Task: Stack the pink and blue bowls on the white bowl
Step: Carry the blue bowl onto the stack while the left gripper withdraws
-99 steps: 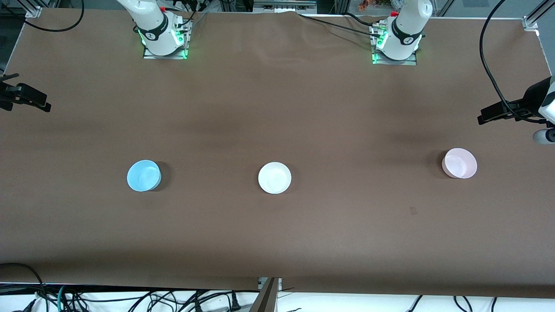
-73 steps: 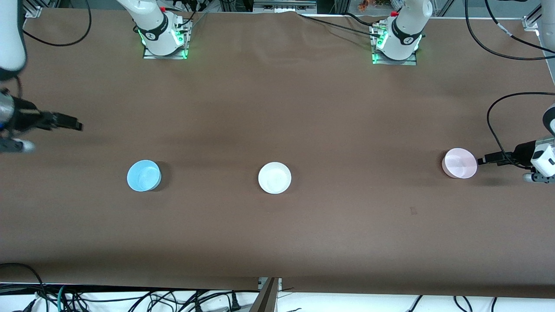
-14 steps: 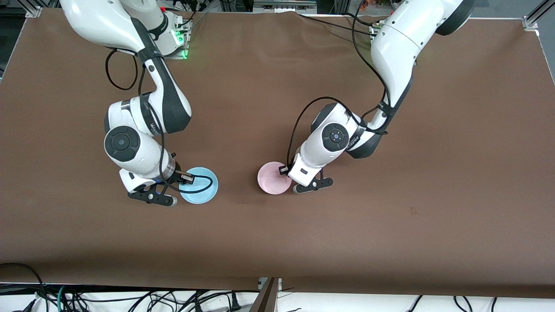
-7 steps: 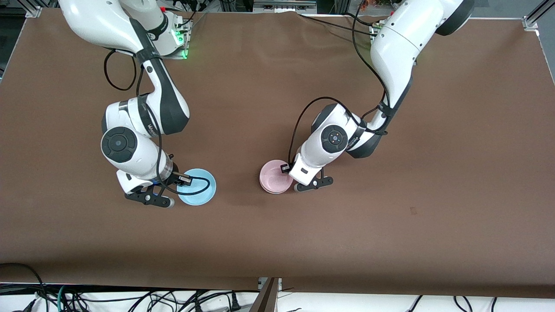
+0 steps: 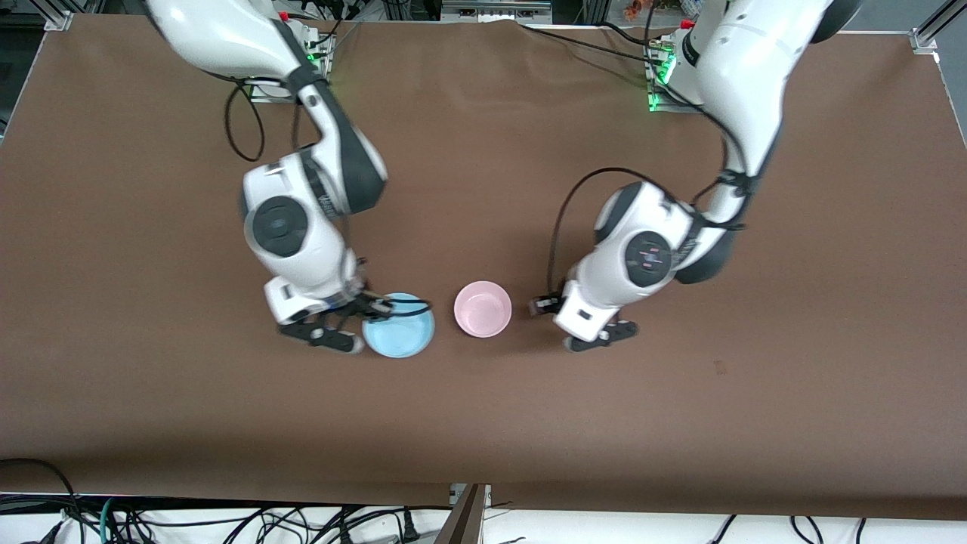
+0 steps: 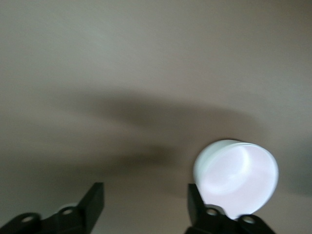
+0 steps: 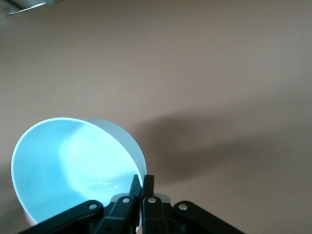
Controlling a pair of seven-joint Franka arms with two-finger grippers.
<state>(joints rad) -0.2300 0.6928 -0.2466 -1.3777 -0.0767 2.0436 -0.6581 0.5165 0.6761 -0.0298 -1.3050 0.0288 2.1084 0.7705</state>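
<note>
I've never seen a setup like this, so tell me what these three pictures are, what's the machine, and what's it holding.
Two white robot arms stand at a brown table, each ending in a two-finger end effector. The big picture looks down from a high camera facing the robots; the other two come from small cameras on each arm's wrist.

In the middle of the table sits a pink bowl. From above it hides whatever is under it; the left wrist view shows a white rim just outside it, which looks like a white bowl it is nested in.

The left end effector is beside that bowl, open and empty, seen in its wrist view too.

The right end effector is shut on the rim of a blue bowl, close beside the pink one, toward the right arm's end.
</note>
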